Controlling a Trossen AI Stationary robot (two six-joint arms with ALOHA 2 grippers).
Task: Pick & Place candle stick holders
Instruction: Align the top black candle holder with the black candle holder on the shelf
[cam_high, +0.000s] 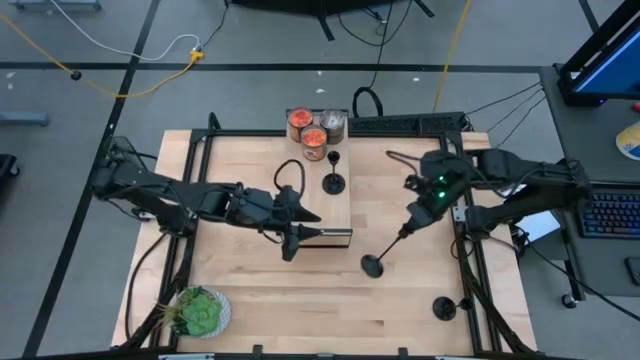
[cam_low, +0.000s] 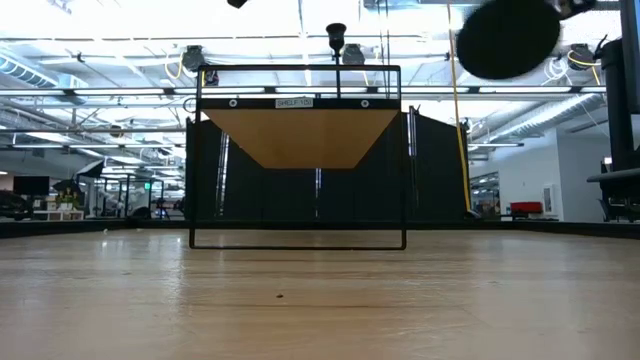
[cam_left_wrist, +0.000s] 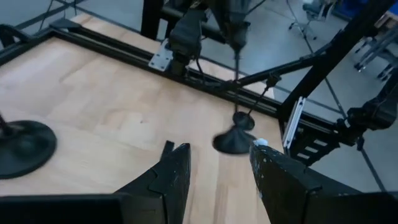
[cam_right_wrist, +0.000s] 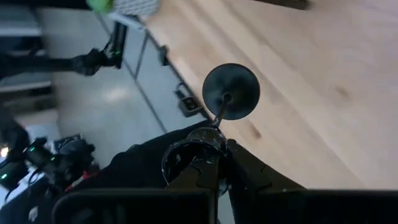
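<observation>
Wooden table (cam_high: 300, 290) — right gripper (cam_high: 407, 229) clamped on candle stick holder (cam_high: 376, 264); left gripper (cam_high: 318, 236) parted, empty.

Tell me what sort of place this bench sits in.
Probably a robotics lab or workshop in a large open industrial hall: bare ceiling ducts and strip lights, cables trailing over a grey concrete floor, and a keyboard on a desk beside the wooden table.

Low view's top edge crops the lifted holder (cam_low: 508, 35).

Bright overhead light, soft shadows; low view glares overhead.
</observation>
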